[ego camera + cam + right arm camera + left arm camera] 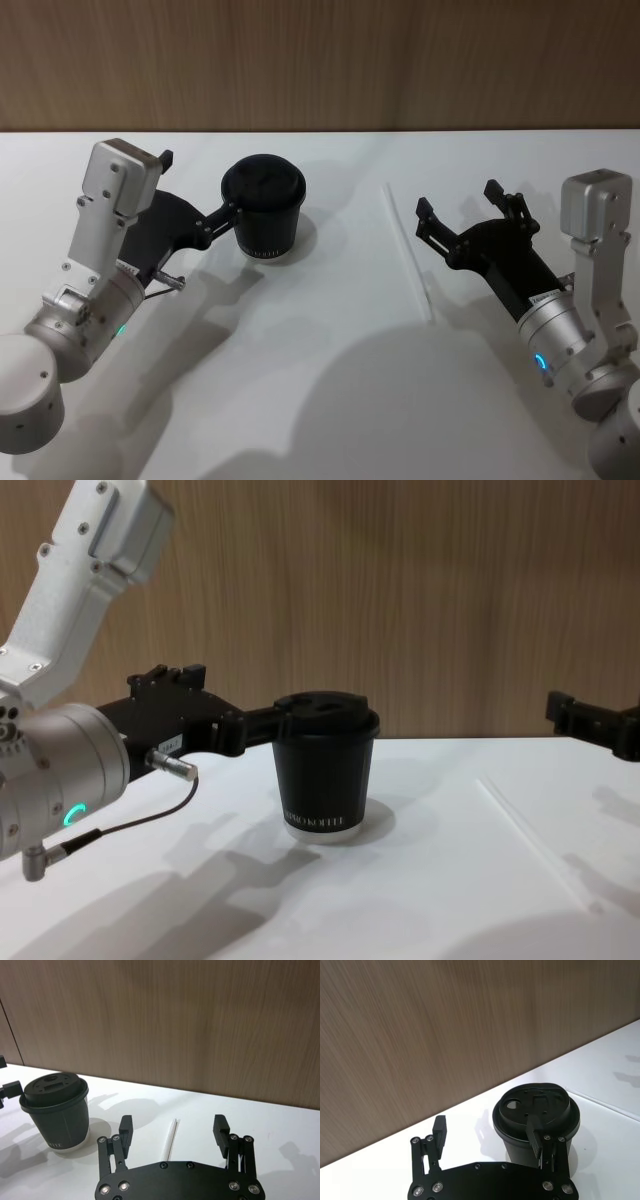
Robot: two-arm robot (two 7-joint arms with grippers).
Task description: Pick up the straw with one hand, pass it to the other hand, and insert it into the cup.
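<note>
Straw (pixel 408 252) lay flat on the tabletop (pixel 330 380), long axis running away from me, between cup (pixel 264 210) and right gripper (pixel 457 197). That gripper's jaws were spread, and I judged it nearer. Left gripper (pixel 197 183), jaws spread, stood beside the cup.

We look at a robotics lab bench: a plain white table (pixel 340 330) fills the lower frame, a wood-grain wall (pixel 320 60) runs along the top, and the left gripper (pixel 196 185) and right gripper (pixel 456 202) come in from the sides.
</note>
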